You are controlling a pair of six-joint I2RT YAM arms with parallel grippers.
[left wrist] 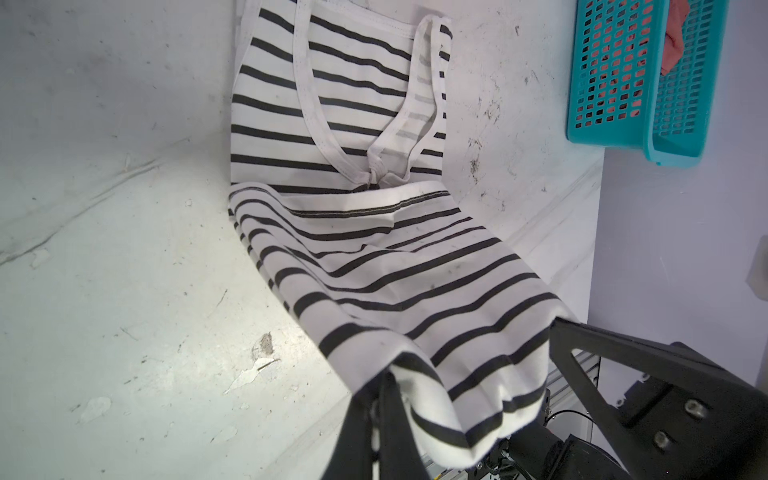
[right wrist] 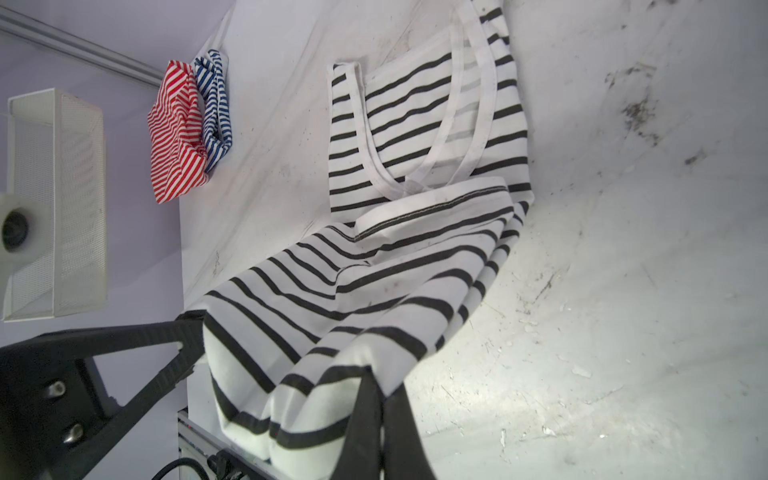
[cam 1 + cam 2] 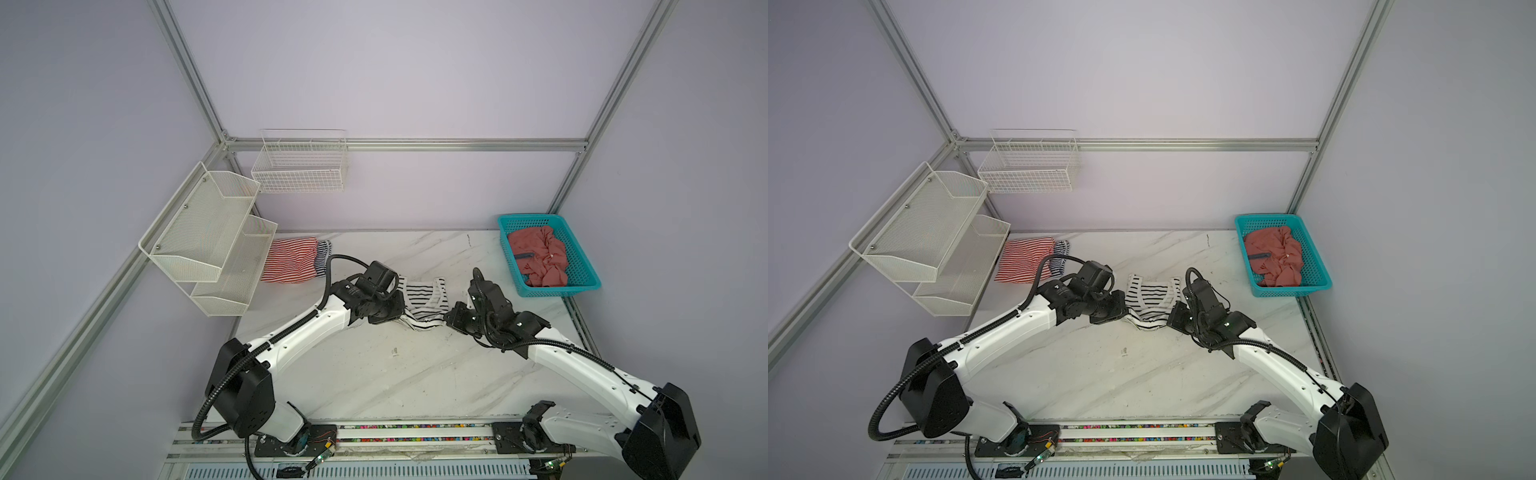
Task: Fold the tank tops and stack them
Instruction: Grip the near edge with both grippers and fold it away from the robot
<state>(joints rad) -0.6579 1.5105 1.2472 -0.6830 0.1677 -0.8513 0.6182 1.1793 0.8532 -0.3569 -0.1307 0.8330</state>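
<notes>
The black-striped tank top (image 3: 424, 297) is lying at the centre of the counter (image 3: 374, 374). Its long axis is running from 6 o'clock to 12 o'clock in both top views. The straps (image 1: 305, 83) are lying flat at the 12 o'clock end. The hem (image 1: 395, 203) is resting across the body just short of the strap junction, so the lower half is doubled over.

The doubled edge at the 6 o'clock end is being held clear of the counter at its two corners. The 9 o'clock corner is being clamped by the closed left pincer (image 1: 384, 390). The 3 o'clock corner is being clamped by the closed right pincer (image 2: 374, 382).

The flat part is therefore lying at 12 o'clock from both pincers, and both are equally near it. The coming move is judged to be a carry of the held edge toward 12 o'clock. Both pincers are to be advanced in parallel, so that the fold is being laid square to the long axis.

At 10 o'clock, nearer the left arm, the red-white striped top (image 3: 291, 259) is lying folded. The navy-white striped top (image 3: 324, 257) is showing at its 3 o'clock edge.

At 2 o'clock, nearer the right arm, the salmon top (image 3: 538, 255) is lying crumpled in the turquoise basket (image 3: 561, 291).
</notes>
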